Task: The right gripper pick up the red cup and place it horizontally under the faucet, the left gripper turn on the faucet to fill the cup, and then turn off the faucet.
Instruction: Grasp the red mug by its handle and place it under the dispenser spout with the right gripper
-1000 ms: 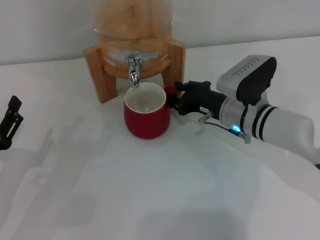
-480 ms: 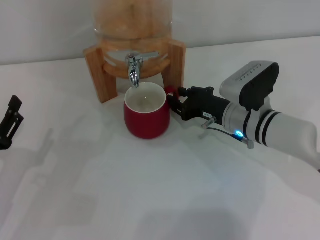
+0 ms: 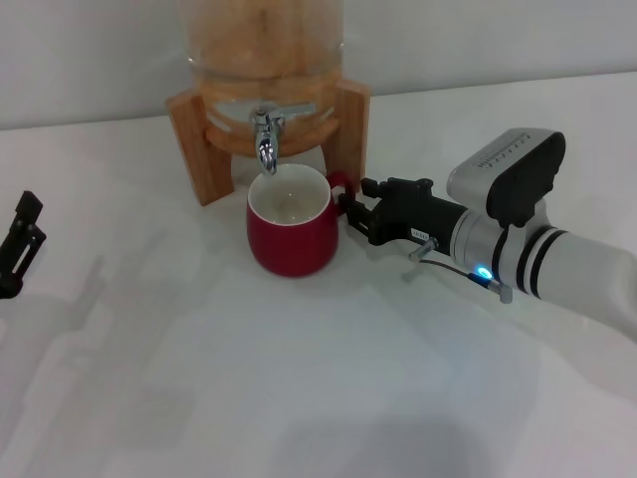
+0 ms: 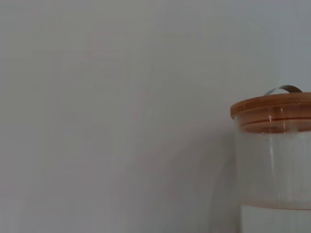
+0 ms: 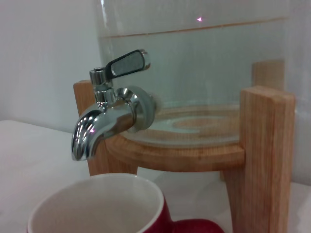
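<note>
White tabletop (image 3: 299,398) carries the red cup (image 3: 291,232) upright, mouth up, handle toward the right gripper (image 3: 350,210), directly under the faucet (image 3: 265,139). Its fingers look parted just off the handle, holding nothing. Left gripper (image 3: 20,244) sits parked far left; it should reach the lever gently

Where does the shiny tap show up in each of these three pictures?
Head view: the faucet is at top centre, above the red cup.
Left wrist view: not in it; only the dispenser's lidded jar shows.
Right wrist view: the faucet sits left of centre, above the cup's rim.
Shared landmark: the jar.
</note>
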Available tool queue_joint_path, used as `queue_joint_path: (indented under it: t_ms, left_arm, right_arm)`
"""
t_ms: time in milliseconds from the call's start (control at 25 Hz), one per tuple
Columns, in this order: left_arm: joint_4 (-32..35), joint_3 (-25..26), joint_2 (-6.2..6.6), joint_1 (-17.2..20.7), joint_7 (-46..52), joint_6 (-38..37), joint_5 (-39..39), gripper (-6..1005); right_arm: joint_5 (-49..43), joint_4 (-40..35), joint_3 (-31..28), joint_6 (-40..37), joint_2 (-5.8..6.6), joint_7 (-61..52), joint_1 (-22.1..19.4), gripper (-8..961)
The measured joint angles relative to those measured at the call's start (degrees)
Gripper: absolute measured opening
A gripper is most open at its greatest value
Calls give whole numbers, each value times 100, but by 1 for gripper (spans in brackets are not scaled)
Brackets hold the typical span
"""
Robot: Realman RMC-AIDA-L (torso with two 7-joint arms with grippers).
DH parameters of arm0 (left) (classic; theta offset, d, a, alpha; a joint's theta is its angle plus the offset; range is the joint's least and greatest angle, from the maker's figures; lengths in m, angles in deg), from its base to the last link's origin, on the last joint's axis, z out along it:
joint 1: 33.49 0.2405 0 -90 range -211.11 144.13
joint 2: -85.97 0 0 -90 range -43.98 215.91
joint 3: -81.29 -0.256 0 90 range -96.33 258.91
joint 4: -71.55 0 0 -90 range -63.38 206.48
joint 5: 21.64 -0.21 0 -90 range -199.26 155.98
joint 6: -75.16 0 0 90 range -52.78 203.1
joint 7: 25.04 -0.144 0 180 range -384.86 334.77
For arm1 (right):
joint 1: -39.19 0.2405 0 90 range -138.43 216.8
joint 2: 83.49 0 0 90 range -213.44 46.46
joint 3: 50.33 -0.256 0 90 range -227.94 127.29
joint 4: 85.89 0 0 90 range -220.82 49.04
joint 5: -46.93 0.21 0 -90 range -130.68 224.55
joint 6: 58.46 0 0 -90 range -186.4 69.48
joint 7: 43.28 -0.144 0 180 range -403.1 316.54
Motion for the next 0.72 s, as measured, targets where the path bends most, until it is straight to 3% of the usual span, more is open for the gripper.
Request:
queue_joint_path:
  t_ms: [720]
  left_arm:
    - [0, 13, 3, 19, 0, 19, 0, 771]
  right_arm:
    - [-23, -156, -1, -181, 68, 0, -359, 363]
